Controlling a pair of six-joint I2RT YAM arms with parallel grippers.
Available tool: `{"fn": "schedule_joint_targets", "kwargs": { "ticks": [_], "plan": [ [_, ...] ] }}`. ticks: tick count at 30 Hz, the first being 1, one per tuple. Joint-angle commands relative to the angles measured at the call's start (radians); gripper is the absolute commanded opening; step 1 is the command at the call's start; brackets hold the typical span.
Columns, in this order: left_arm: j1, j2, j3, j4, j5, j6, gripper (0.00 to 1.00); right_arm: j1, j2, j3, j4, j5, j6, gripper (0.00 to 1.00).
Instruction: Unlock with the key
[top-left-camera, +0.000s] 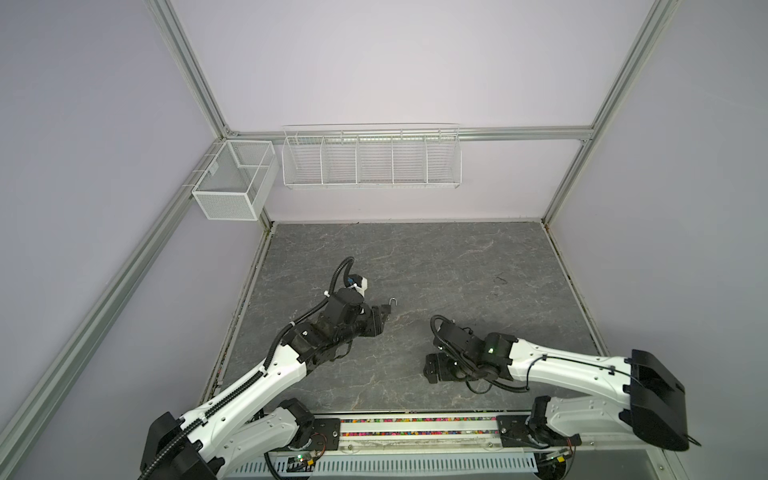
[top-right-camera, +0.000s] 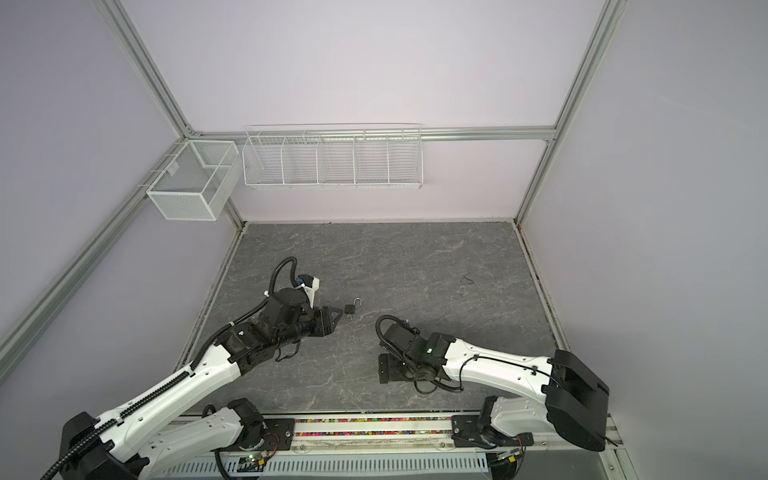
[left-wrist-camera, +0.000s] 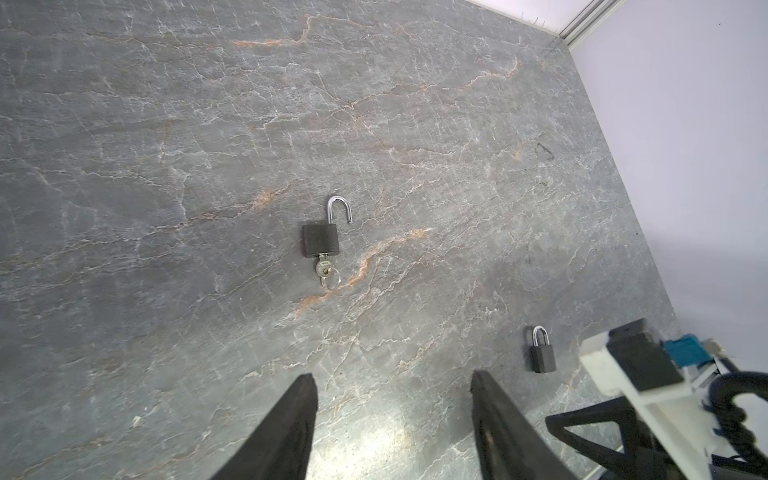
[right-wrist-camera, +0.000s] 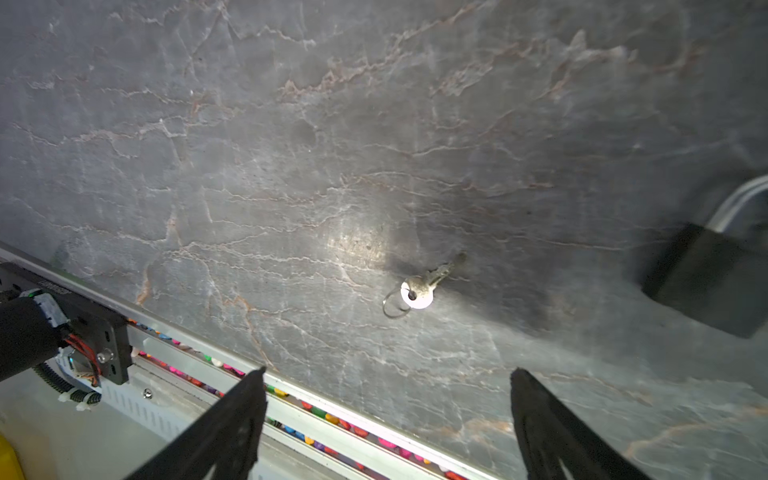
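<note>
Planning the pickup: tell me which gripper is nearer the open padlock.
Left. The left gripper is held up short of the open padlock, pointing at it; the right gripper hangs farther off, toward the table's front edge.

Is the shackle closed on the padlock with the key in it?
No, on that padlock the shackle stands open, with one end lifted free.

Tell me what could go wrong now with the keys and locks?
1. The loose key lies flat on the table, so the open right gripper may slip off it when pinching.
2. The shut padlock lies free, held by nothing, so it may slide when the key is pushed in.
3. The part-open left gripper is well above the table, but might knock the open padlock if it comes down.
</note>
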Motion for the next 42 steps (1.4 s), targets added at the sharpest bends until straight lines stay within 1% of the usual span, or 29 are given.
{"fn": "schedule_joint_targets", "kwargs": {
  "ticks": [1, 5, 16, 21, 24, 26, 29, 31, 33, 37, 42],
  "plan": [
    [-0.002, -0.018, -0.015, 0.012, -0.016, -0.017, 0.6, 0.013, 0.063, -0.015, 0.084, -0.013, 0.07, 0.93],
    [-0.002, -0.022, -0.025, 0.019, -0.024, -0.023, 0.59, 0.016, 0.116, -0.012, 0.117, -0.022, 0.072, 0.93],
    [-0.002, -0.03, -0.039, 0.019, -0.065, -0.032, 0.59, 0.01, 0.232, 0.061, 0.113, -0.023, 0.02, 0.92],
    [-0.001, -0.06, -0.056, 0.03, -0.101, -0.04, 0.59, 0.015, 0.314, 0.191, 0.066, -0.017, -0.077, 0.92],
    [-0.002, -0.071, -0.057, 0.025, -0.123, -0.041, 0.59, 0.012, 0.371, 0.251, 0.045, -0.036, -0.144, 0.93],
    [-0.002, -0.08, -0.058, 0.016, -0.139, -0.046, 0.59, 0.012, 0.373, 0.268, 0.02, -0.041, -0.174, 0.96],
    [-0.002, -0.097, -0.065, 0.013, -0.15, -0.05, 0.59, 0.012, 0.316, 0.248, -0.01, -0.034, -0.193, 1.0],
    [-0.002, -0.103, -0.073, 0.022, -0.151, -0.057, 0.59, 0.011, 0.265, 0.229, -0.048, -0.019, -0.213, 0.94],
    [-0.002, -0.102, -0.075, 0.026, -0.15, -0.064, 0.59, 0.016, 0.22, 0.216, -0.092, -0.006, -0.251, 0.92],
    [-0.002, -0.096, -0.076, 0.044, -0.14, -0.076, 0.58, 0.023, 0.142, 0.175, -0.161, 0.01, -0.322, 0.83],
    [-0.002, -0.081, -0.076, 0.067, -0.125, -0.093, 0.58, 0.057, 0.122, 0.16, -0.199, 0.029, -0.383, 0.75]
  ]
}}
